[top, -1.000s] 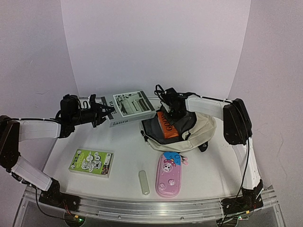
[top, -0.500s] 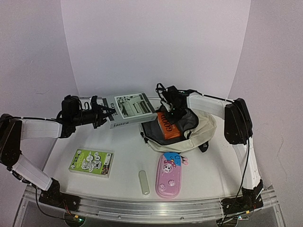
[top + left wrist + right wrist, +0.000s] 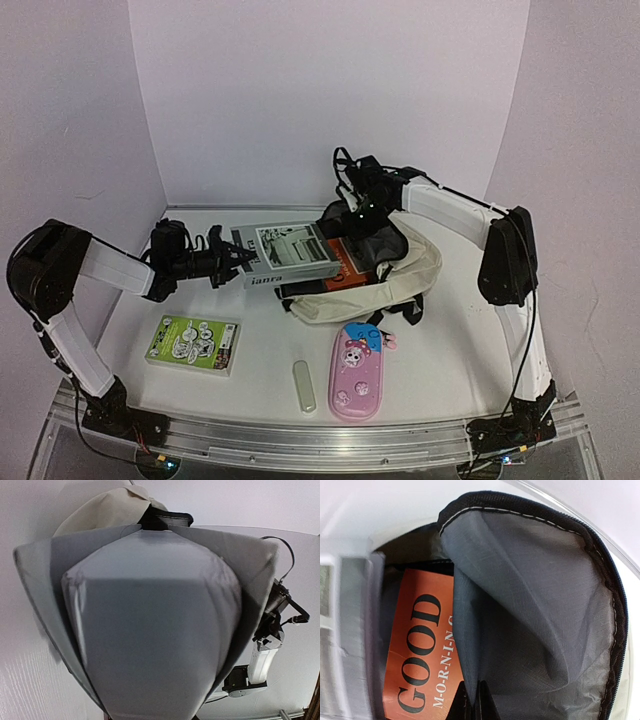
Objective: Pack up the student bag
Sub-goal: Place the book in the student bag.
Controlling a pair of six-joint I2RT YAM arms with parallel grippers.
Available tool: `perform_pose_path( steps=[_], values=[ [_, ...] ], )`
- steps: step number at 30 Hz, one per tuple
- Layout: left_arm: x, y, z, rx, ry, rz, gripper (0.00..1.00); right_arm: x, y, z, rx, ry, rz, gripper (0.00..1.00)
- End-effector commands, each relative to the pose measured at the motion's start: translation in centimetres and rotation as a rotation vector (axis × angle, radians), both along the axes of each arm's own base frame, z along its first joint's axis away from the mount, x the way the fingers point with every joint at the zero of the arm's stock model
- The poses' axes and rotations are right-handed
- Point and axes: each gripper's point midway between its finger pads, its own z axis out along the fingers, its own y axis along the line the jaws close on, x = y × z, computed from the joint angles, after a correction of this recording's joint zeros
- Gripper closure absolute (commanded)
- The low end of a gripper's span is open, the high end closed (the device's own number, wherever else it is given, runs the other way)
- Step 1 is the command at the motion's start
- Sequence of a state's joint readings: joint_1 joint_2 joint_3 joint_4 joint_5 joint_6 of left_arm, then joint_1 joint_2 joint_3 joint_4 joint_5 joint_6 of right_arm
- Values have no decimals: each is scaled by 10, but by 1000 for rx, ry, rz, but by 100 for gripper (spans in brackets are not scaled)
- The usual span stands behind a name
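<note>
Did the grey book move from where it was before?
Yes. The grey book, held by the left gripper, has come down the view toward the green book, which stayed put, and slightly right, up to the mouth of the student bag.

Grey book (image 3: 150,630) blurred, fills left wrist view (cover unreadable); orange book (image 3: 415,645) partly behind student bag (image 3: 530,605) lining, bottom cropped.

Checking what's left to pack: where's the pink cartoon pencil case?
Top view: the pink cartoon pencil case lies front and centre, on the arms' side of the cream fabric backpack, a pale stick to its left.
</note>
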State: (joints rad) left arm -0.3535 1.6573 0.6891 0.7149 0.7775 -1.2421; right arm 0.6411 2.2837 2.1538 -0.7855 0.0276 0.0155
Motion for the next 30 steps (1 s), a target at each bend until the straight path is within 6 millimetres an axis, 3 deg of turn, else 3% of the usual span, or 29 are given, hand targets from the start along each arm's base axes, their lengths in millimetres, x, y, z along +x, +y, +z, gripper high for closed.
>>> perform_pose_path(
  steps=[1, 13, 18, 21, 24, 30],
  values=[
    [9, -11, 18, -85, -76, -34, 84, 4, 12, 57, 115, -88, -14, 100],
    [37, -69, 0, -193, -40, -97, 83, -10, 25, 54, 191, -18, 29, 100],
    [51, -102, -21, -150, 28, -109, 79, -8, 27, 59, 202, -27, 29, 100],
    [59, -113, -31, -99, 60, -101, 71, -6, 26, 61, 193, -40, 25, 100],
    [63, -114, -37, -46, 69, -90, 55, -4, 21, 58, 176, -47, 14, 100],
    [51, -92, -46, 129, 74, -31, 34, 3, 9, 56, 171, -47, -18, 100]
  ],
)
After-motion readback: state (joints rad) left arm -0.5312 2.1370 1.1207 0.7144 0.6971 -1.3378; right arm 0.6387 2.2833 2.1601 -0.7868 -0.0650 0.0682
